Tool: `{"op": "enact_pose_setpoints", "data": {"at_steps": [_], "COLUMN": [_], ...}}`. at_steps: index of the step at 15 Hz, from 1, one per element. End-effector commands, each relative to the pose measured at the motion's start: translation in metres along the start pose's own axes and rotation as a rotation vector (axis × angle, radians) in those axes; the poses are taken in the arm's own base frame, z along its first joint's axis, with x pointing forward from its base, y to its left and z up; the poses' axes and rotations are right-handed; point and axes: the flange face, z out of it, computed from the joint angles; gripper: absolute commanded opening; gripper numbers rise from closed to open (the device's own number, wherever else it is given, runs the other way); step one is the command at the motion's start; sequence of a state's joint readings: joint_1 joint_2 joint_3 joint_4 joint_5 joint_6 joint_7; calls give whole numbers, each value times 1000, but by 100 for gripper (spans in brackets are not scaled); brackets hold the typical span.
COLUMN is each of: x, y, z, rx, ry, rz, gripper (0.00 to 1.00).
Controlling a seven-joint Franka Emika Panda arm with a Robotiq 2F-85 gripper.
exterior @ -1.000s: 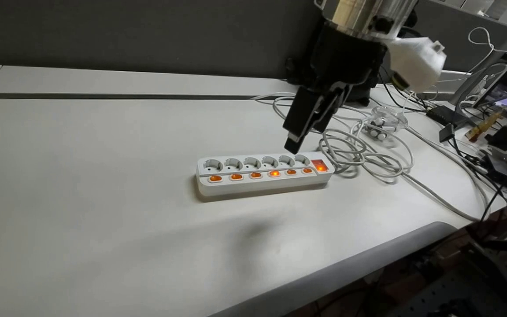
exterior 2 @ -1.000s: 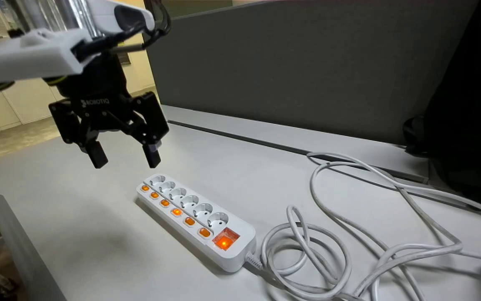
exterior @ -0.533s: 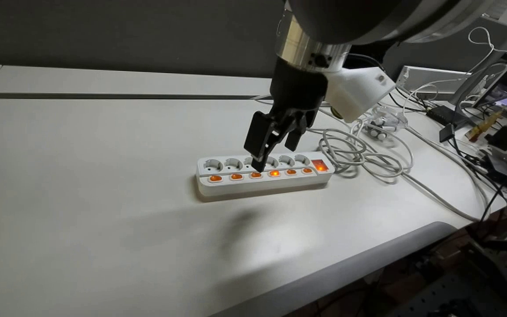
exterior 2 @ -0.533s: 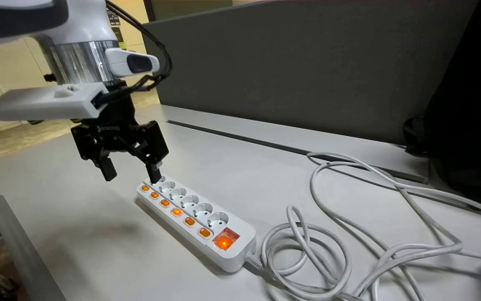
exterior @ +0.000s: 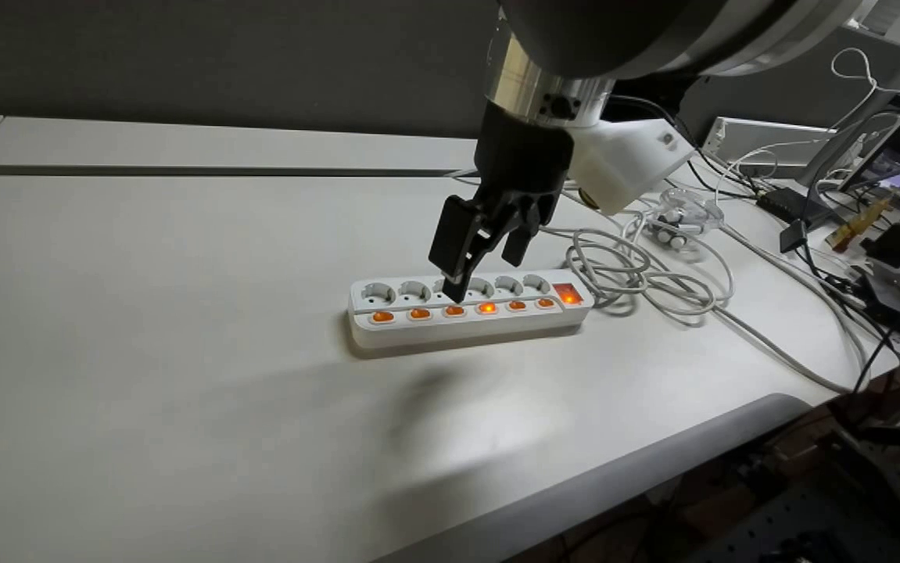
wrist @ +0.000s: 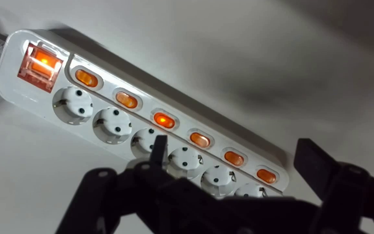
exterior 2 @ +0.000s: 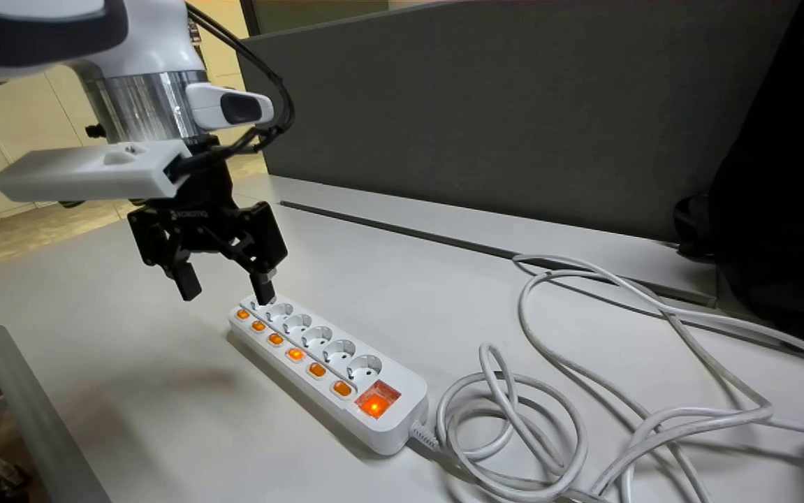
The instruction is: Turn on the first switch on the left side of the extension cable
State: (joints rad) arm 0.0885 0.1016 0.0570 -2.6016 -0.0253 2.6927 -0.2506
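Pale desk under the gripper, grey partition beyond it. I hold the gripper above the white power strip, jaws parted, nothing gripped; I see no clear contact. Below the gripper runs a row of small switches. One lit switch glows there, as does the larger main switch, so the strip appears live. I take the target to be the end switch farthest from the main switch, leftmost in both exterior views; in the wrist view it shows between the fingers, and it looks dull. I judge the positioning partly done and the switching not yet done. What is left for me: set the nearer fingertip over that switch, press it down, and check for a glow.
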Motion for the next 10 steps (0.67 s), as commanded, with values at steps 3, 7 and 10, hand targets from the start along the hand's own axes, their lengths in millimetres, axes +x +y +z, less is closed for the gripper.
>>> {"op": "enact_pose_setpoints", "data": {"at_steps": [3, 7, 10], "x": [4, 25, 45], "y": [-2, -23, -42], "z": [2, 3, 2], "rx": [-5, -16, -32], "ry": [5, 54, 103], "rz": [-12, -65, -115], "gripper": [100, 100, 67]}}
